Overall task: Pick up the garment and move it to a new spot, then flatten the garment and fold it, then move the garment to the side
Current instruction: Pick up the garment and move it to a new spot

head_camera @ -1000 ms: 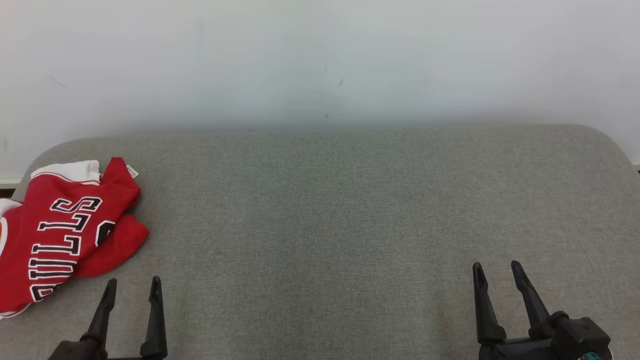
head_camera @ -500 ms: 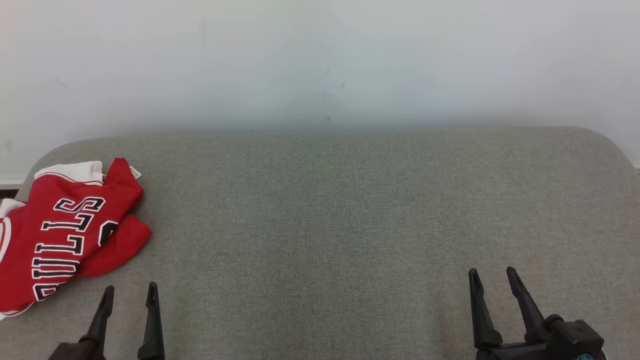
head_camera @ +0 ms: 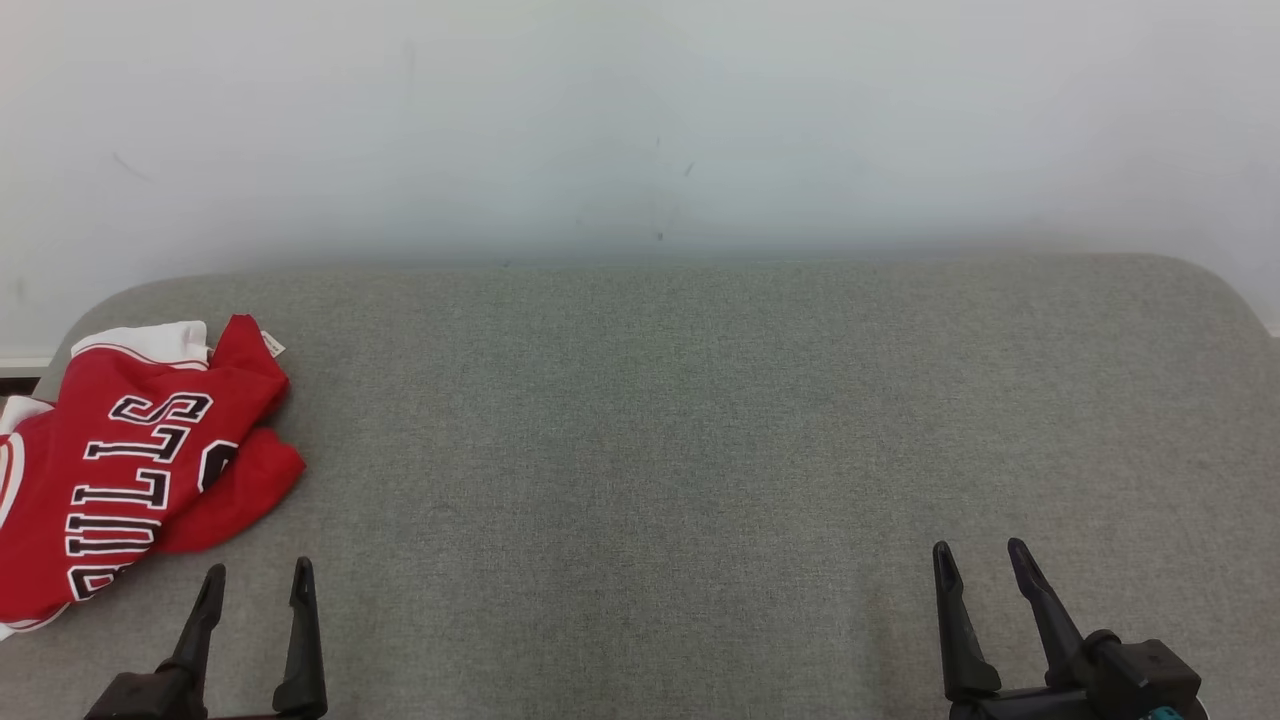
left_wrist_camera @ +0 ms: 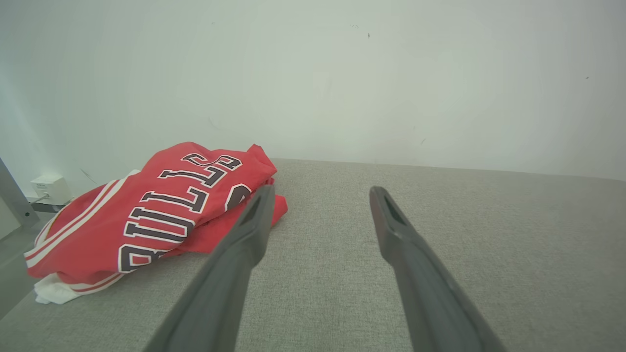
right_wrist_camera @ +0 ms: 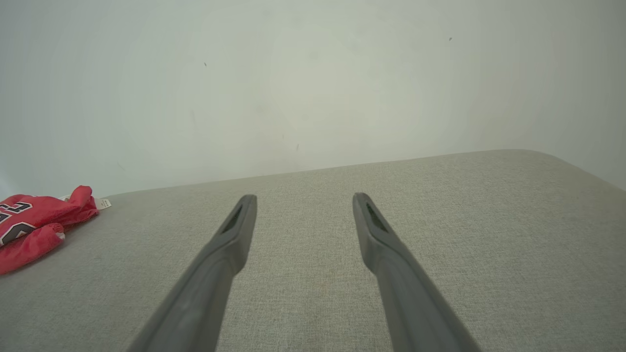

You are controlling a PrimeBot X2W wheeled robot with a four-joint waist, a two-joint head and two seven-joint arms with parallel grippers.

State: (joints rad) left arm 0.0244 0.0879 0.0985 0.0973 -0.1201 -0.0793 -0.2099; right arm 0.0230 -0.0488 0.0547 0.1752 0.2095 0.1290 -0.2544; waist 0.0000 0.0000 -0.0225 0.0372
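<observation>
— So, where do we stand with the garment (head_camera: 130,460)?
— We read this as the very start. It lies bunched at the far left end of the grey padded surface (head_camera: 680,430), reaching that left edge. It is red with black-and-white lettering, and white trim and a small tag show on its far side. It looks neither flat nor folded to us, so we judge the pick-up to be the step in hand.
— And our hands?
— Both are empty. Our left gripper (head_camera: 258,568) hovers just beside the garment's near right corner, fingers spread apart and touching nothing. Our right gripper (head_camera: 978,548) hangs well apart from it, toward the other end of the surface, fingers likewise spread.
— What does the next move ask of us?
— We think the left arm should reach left and forward, come down over a raised fold and pinch there. The heap is layered, so a shallow bite may lift one layer only. After that we would carry it toward the open middle, where the right gripper can help spread it.
</observation>
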